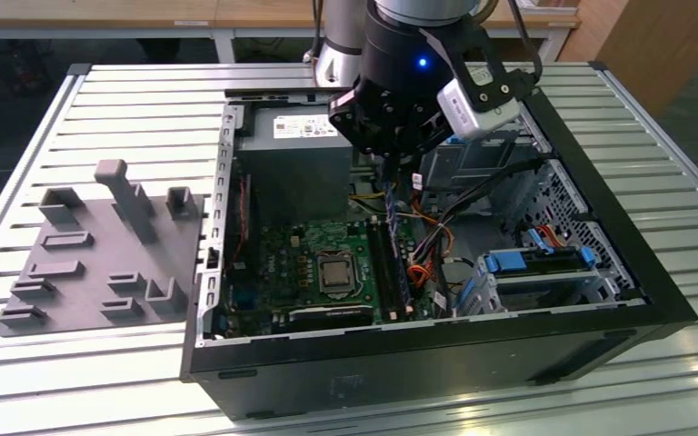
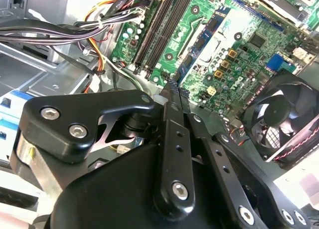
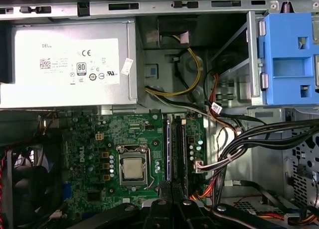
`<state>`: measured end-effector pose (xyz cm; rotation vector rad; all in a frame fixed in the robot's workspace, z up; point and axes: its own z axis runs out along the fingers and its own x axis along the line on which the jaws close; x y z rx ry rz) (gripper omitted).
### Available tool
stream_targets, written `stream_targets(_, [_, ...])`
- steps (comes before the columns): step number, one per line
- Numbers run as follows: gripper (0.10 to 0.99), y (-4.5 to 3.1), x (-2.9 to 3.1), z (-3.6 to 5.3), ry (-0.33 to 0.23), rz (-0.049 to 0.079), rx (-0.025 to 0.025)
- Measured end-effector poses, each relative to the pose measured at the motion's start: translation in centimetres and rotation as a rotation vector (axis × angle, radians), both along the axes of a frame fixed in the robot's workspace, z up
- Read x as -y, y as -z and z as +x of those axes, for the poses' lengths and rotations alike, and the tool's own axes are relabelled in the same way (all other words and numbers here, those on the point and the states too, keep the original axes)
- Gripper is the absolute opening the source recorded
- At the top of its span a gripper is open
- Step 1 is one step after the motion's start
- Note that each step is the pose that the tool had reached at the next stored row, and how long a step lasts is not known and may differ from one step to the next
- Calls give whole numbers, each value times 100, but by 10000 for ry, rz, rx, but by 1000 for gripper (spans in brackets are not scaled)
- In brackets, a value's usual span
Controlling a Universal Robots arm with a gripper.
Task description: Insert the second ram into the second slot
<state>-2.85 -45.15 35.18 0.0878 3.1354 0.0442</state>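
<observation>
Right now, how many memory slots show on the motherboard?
2: the inner slot next to the processor socket, the outer slot beside it toward the cable bundle. Others may be hidden by the gripper.

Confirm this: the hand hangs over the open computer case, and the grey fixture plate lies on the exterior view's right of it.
Wrong side. The grey fixture plate lies on the exterior view's left of the computer case, as that view shows; the hand does hang over the open case.
</observation>
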Motion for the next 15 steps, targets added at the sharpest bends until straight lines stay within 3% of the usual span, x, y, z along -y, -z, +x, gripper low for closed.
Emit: stream_targets(15, [114,67,0,0,-6,2,1])
